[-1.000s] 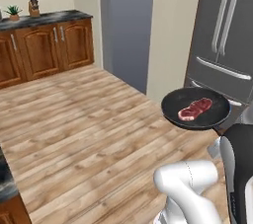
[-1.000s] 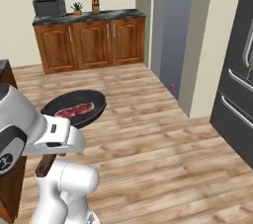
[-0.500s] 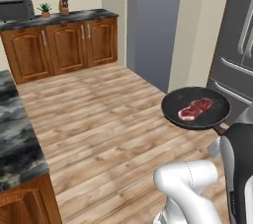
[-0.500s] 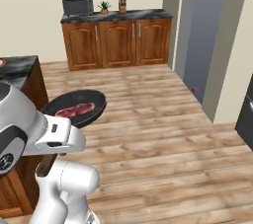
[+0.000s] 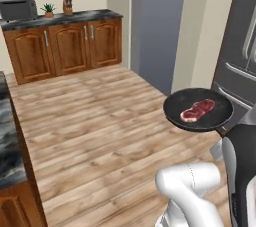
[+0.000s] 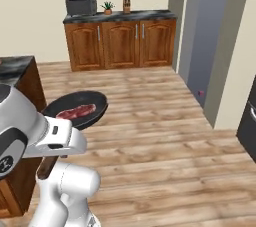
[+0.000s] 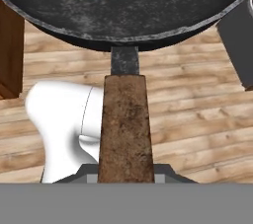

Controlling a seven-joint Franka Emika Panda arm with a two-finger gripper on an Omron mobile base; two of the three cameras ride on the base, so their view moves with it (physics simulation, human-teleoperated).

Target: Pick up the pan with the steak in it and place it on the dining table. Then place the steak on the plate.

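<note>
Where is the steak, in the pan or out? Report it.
In. The steak lies flat inside the black pan, which is carried level above the wooden floor, held by its handle.

Both base views look forward, sharing the pan (image 5: 199, 110)

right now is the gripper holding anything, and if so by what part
Yes: the gripper is shut on the pan, gripping it partway along its brown wooden handle. The steak lies inside the pan, carried above the floor.
</note>
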